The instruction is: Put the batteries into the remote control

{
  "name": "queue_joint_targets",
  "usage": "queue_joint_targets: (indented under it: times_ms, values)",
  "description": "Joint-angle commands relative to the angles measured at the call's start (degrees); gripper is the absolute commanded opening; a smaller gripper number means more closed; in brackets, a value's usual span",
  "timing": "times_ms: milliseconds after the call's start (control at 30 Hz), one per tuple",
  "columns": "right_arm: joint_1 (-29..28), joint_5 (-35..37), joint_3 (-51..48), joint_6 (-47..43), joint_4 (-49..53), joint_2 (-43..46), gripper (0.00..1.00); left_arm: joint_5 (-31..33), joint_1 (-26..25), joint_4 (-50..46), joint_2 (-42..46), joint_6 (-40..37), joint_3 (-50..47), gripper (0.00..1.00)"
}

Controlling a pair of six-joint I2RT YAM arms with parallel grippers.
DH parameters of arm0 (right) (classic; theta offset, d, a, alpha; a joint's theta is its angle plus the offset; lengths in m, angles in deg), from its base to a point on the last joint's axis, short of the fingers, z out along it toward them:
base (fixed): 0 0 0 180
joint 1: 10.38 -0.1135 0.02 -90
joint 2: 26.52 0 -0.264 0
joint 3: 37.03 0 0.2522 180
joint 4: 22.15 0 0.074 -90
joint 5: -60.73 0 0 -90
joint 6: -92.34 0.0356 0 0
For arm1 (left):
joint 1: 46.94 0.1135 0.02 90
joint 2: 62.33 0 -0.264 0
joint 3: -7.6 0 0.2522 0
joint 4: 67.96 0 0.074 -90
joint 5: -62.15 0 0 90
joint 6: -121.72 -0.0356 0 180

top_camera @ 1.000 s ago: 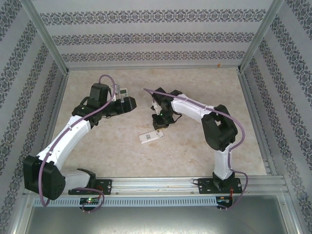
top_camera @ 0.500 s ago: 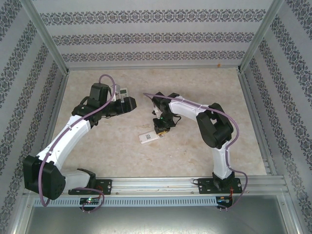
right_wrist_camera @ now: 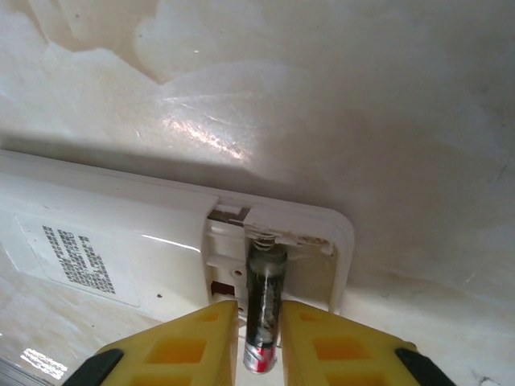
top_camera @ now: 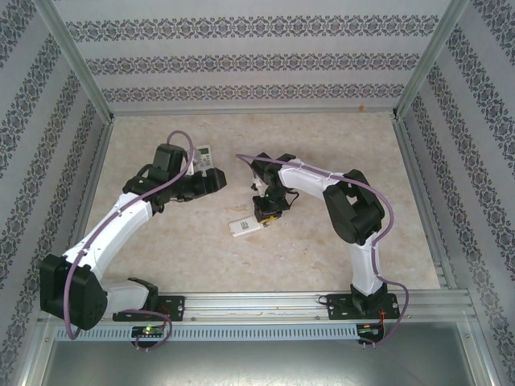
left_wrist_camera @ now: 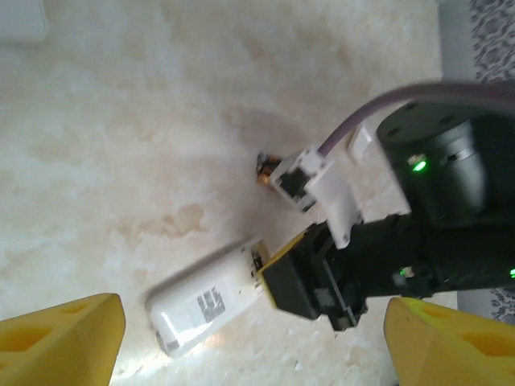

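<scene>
Right fingers (right_wrist_camera: 181, 342) have lowered, pinching a battery (right_wrist_camera: 264, 310) into the remote (right_wrist_camera: 121, 241).

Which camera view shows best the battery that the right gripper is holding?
The right wrist view: the battery stands large between the yellow fingers of the right gripper, its tip at the spring of the remote. From the top and the left wrist, the gripper body covers it.
</scene>
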Motion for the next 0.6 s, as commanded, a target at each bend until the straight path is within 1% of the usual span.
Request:
queue_joint_targets:
  times_ms: [0, 133, 267, 400, 467, 567]
  values:
    - [0.04, -0.84, -0.65, -0.79, 1.74, 0.61, 0.19, 0.58, -3.31, -2.77, -0.34, 2.6, -2.85, 0.83]
    - [-0.03, -1.82, -1.22, -1.06, 2.45, 1.26, 0.19, -0.29, -5.65, 0.32, -1.83, 5.72, -6.66, 0.82]
    - [0.12, -1.55, -1.16, -1.17, 1.78, 1.48, 0.27, -1.2, -6.5, 3.73, -4.05, 7.21, -9.19, 0.8]
    - [0.58, -1.72, 0.48, -0.72, 2.13, 2.02, 0.28, -3.01, -6.97, 5.71, -7.32, 6.97, -9.84, 0.78]
    - [1.33, -2.4, 0.16, -0.32, 1.88, 3.11, 0.27, -3.38, -7.07, 5.77, -8.74, 6.31, -9.82, 0.74]
    - [2.6, -4.25, -1.38, 0.5, 1.04, 4.85, 0.26, -4.32, -7.16, 5.75, -11.29, 5.52, -9.47, 0.66]
